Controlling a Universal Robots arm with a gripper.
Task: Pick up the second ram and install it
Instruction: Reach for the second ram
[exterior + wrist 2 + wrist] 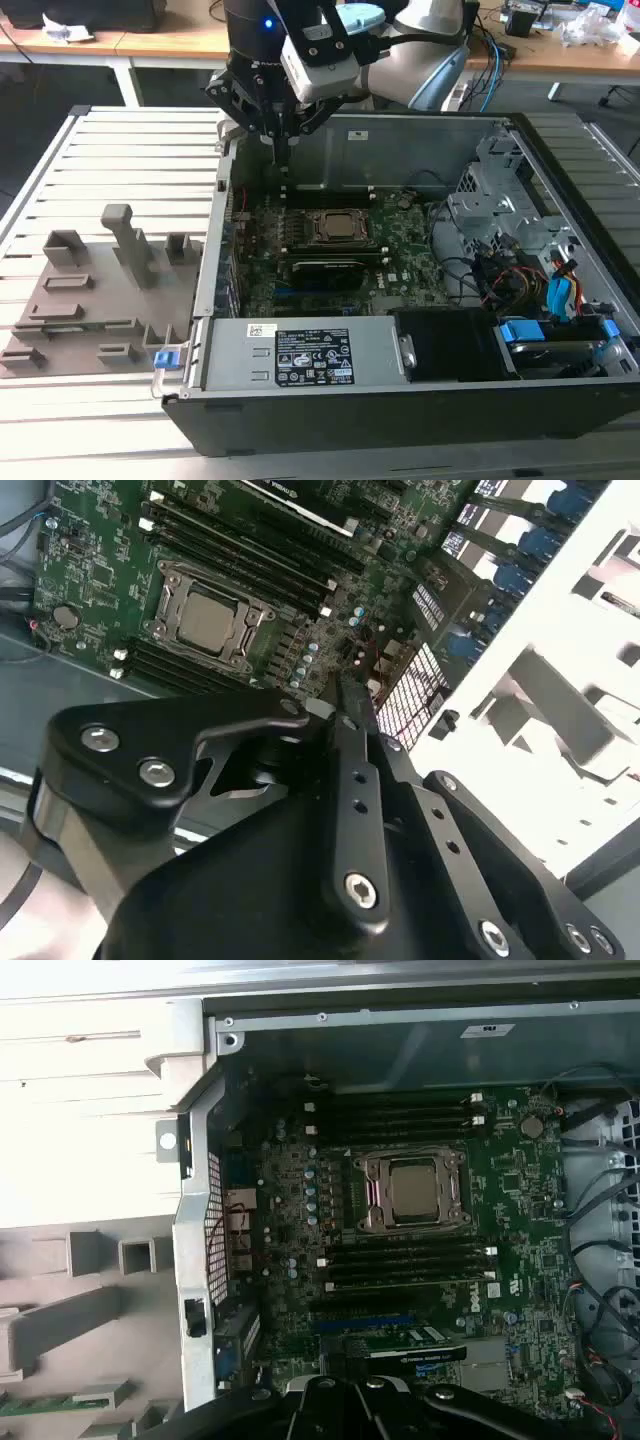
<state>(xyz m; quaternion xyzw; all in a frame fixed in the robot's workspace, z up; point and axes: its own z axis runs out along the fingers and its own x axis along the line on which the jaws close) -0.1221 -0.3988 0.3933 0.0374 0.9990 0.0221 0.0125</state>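
Black two-finger claw (283, 150) hangs over the open black metal computer case (400, 425), at the corner toward the exterior view's left, close to the case's grey back wall. Fingers are together at the tip, with nothing visible between them. In the second wrist view the claw (345, 692) tapers to one closed point above the green motherboard (100, 570).

Second ram (50, 1403), a thin long green circuit-board stick, stands on its long edge in the grey plastic fixture plate (60, 1355) in the first wrist view. It is outside the case, past the case's perforated side wall from the board, and the claw is not touching it.

In the exterior view the fixture plate (90, 330) sits on the pale slatted metal desk (130, 150) just beside the case, on that view's left. Grey upright blocks (120, 230) stand on the plate.

Inside the case the motherboard (400, 230) lies flat, and the square metal-framed CPU socket (337, 228) is near its middle. Both wrist views show the socket (208, 617) (412, 1190) with long dark memory slots (400, 1260) running along two sides of it. I cannot tell from here whether any slot is filled.

A silver power supply box (310, 355) runs along the near edge of the case. Blue cables (560, 295) bunch at the exterior view's right.
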